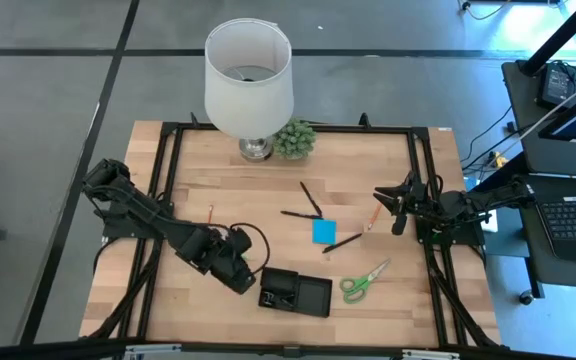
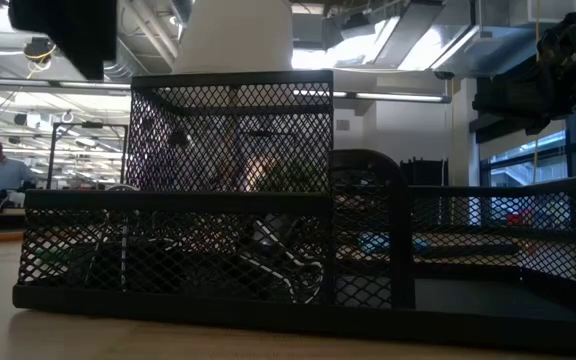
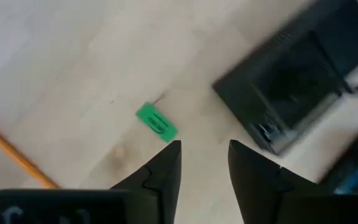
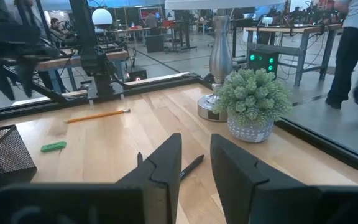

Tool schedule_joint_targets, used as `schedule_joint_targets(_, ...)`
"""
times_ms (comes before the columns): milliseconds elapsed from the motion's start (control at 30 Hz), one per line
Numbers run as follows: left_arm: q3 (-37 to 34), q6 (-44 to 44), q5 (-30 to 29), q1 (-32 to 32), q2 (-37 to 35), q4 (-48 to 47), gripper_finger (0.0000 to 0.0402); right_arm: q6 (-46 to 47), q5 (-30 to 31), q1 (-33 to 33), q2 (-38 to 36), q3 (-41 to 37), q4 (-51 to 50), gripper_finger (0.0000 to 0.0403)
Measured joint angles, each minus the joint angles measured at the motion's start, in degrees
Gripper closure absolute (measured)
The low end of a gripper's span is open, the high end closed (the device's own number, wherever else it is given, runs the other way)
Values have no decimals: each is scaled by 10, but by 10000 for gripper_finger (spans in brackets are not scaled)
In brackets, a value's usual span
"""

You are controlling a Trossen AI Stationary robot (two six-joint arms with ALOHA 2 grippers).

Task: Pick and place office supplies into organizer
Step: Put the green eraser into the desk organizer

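Hovering with fingers [image 3: 166, 171] spread and empty, left gripper [image 1: 240, 268] just beside organizer [image 1: 313, 298], likely lining up on green piece [image 3: 156, 122] lying near. Waiting at the table's right edge, right gripper [image 1: 400, 208], fingers slightly apart, holding nothing. Lying mid-table: pad [image 1: 324, 231], pens [image 1: 311, 198], scissors [image 1: 364, 281].

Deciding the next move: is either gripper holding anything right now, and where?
Nothing is held. The left gripper is open and empty beside the organizer; the right gripper is also empty.
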Motion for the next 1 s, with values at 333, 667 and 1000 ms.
schedule_joint_targets(333,-38,-115,-20,40,43,-1,245,-47,0,0,0,0,0,314)
schedule_joint_targets(667,-38,-187,55,77,110,2,244,-74,0,0,0,0,0,314)
schedule_joint_targets(1000,-37,-192,70,83,148,48,244,-75,0,0,0,0,0,314)
